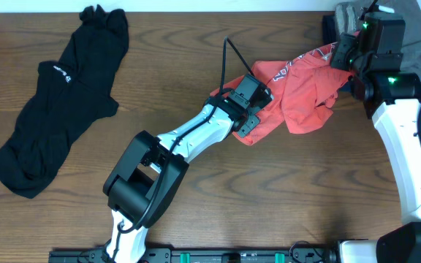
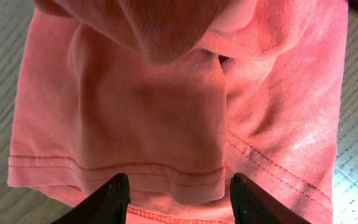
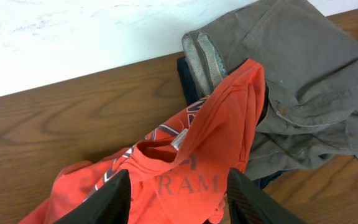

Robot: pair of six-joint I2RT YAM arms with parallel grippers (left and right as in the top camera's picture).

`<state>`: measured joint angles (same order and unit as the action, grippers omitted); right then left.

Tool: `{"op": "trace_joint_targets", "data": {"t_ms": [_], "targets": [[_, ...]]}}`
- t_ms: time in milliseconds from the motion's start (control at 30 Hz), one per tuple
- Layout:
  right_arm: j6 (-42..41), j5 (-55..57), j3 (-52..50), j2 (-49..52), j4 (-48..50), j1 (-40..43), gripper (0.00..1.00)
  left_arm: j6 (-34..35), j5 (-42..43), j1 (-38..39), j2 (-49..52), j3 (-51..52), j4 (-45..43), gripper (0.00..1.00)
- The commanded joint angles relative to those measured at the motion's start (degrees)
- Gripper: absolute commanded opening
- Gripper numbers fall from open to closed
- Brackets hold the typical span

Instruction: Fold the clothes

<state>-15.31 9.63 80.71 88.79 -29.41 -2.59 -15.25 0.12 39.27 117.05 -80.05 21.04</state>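
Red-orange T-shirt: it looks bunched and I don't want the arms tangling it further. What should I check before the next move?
1. Red-orange T-shirt lying flat: not ok, bunched in folds.
2. Left gripper open above the hem: ok.
3. Right gripper open: ok; cloth free of it: cannot tell.
4. Shirt clear of the grey garment: not ok, one end lies against it.
5. Black top apart from the shirt: ok.
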Motion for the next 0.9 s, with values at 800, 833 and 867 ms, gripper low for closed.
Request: {"op": "trace_joint_targets", "data": {"t_ms": [800, 833, 867], "targets": [[0.2, 0.0, 0.8, 0.5, -0.4, 0.3, 0.48, 0.0, 0.7, -0.1, 5.1, 1.3, -2.0, 0.27], [0.2, 0.0, 0.8, 0.5, -0.4, 0.3, 0.48, 0.0, 0.7, -0.1, 5.1, 1.3, -2.0, 0.26], [0.2, 0.0, 0.8, 0.5, -0.4, 0.3, 0.48, 0.0, 0.7, -0.1, 5.1, 1.3, -2.0, 0.25]]}}
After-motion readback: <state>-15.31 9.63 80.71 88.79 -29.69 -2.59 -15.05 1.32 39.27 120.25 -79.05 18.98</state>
